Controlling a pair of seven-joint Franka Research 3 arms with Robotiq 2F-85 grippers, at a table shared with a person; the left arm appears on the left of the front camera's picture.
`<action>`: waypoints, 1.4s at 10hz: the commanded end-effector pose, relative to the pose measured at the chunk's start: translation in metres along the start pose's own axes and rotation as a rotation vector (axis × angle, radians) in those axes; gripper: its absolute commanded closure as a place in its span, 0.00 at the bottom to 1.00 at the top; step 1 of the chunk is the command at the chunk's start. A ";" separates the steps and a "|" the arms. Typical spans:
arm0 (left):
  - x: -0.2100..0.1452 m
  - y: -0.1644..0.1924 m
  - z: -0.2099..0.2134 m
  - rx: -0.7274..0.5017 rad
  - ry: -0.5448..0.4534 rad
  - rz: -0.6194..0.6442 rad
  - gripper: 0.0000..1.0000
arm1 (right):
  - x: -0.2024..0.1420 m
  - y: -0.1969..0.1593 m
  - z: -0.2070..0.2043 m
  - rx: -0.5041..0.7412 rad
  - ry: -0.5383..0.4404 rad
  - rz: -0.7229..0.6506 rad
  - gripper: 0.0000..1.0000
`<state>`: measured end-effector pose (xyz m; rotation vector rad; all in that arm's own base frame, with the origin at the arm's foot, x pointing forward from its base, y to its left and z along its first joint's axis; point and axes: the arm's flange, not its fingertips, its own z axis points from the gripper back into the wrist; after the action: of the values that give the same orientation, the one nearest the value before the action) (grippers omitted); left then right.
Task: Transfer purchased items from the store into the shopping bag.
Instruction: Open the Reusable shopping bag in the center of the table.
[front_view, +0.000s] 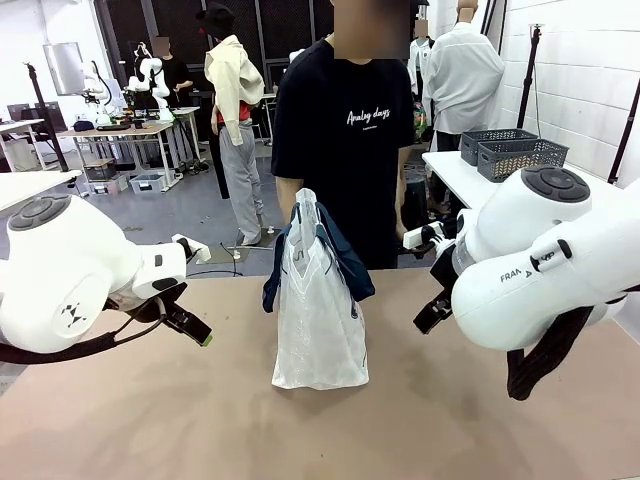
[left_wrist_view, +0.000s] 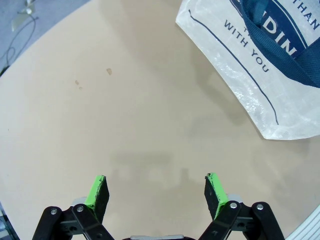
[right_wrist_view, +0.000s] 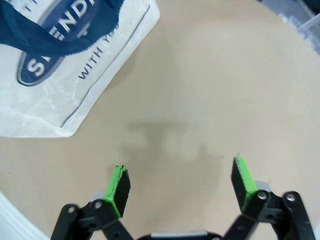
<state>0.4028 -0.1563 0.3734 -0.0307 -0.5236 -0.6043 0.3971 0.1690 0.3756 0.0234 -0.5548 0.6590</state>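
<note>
Shopping bag (front_view: 320, 325) stands upright at the middle of the table (front_view: 130, 420). Its navy handles (front_view: 350, 262) drape down from the top. Left gripper (front_view: 196, 330) hovers well apart on the bag's left, jaws spread wide and empty. In its wrist view the bag (left_wrist_view: 250, 85) lies ahead and to the right of the green pads (left_wrist_view: 96, 187). Right gripper (front_view: 432, 310) hangs on the other side, equally wide and holding nothing, with the bag (right_wrist_view: 75, 90) ahead and to the left of its fingertips (right_wrist_view: 119, 181).
</note>
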 end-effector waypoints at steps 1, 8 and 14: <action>0.029 -0.004 0.032 -0.033 0.082 0.013 0.00 | 0.035 -0.012 0.017 0.038 0.081 -0.027 0.00; 0.133 0.002 0.142 -0.207 0.014 0.199 0.00 | 0.212 -0.020 0.091 0.077 0.068 -0.048 0.00; 0.143 -0.008 0.156 -0.233 0.071 0.225 0.00 | 0.234 0.006 0.104 0.118 0.081 -0.068 0.00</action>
<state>0.4261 -0.2008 0.5636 -0.2624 -0.4093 -0.4726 0.4986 0.2752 0.5772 0.0891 -0.4857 0.6696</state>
